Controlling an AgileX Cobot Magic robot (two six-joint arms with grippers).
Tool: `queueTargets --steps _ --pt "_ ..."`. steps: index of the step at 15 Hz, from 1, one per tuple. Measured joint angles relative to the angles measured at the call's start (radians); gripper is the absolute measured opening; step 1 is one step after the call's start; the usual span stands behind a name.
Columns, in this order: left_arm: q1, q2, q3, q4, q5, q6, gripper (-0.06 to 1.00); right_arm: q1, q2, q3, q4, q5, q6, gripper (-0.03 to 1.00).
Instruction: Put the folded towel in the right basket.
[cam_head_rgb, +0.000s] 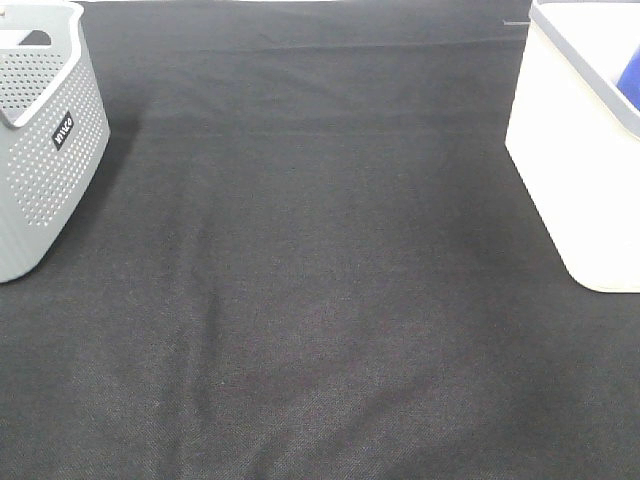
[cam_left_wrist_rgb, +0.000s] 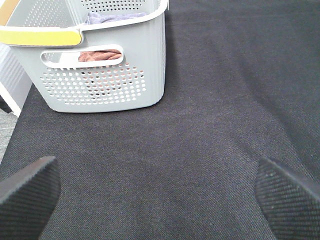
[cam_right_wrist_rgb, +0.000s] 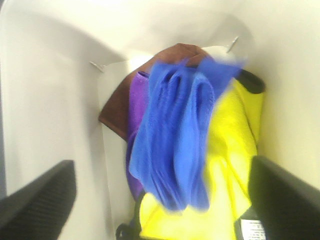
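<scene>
The folded blue towel (cam_right_wrist_rgb: 175, 145) is inside the white right basket (cam_right_wrist_rgb: 50, 100), on top of yellow (cam_right_wrist_rgb: 235, 150), purple (cam_right_wrist_rgb: 134, 100) and brown (cam_right_wrist_rgb: 115, 112) towels; it looks blurred. My right gripper (cam_right_wrist_rgb: 160, 200) is open above it, fingers wide apart and holding nothing. In the high view the white basket (cam_head_rgb: 570, 160) stands at the right edge with a bit of the blue towel (cam_head_rgb: 630, 80) showing inside. My left gripper (cam_left_wrist_rgb: 160, 200) is open and empty over the black cloth. Neither arm shows in the high view.
A grey perforated basket (cam_head_rgb: 45, 150) stands at the far left; the left wrist view (cam_left_wrist_rgb: 105, 75) shows towels inside it and a yellow handle (cam_left_wrist_rgb: 40, 36). A black cloth (cam_head_rgb: 320, 300) covers the table between the baskets.
</scene>
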Motion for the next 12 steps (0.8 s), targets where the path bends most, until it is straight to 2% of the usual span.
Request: queueTargets --steps 2,6,12 --pt "0.0 0.0 0.0 0.0 0.0 0.0 0.99 0.0 0.0 0.001 0.006 0.0 0.0 0.96" --pt "0.0 0.0 0.0 0.0 0.0 0.0 0.99 0.005 0.0 0.002 0.052 0.0 -0.019 0.97" --pt "0.0 0.0 0.0 0.0 0.0 0.0 0.99 0.185 -0.099 0.034 -0.063 -0.002 0.01 0.97"
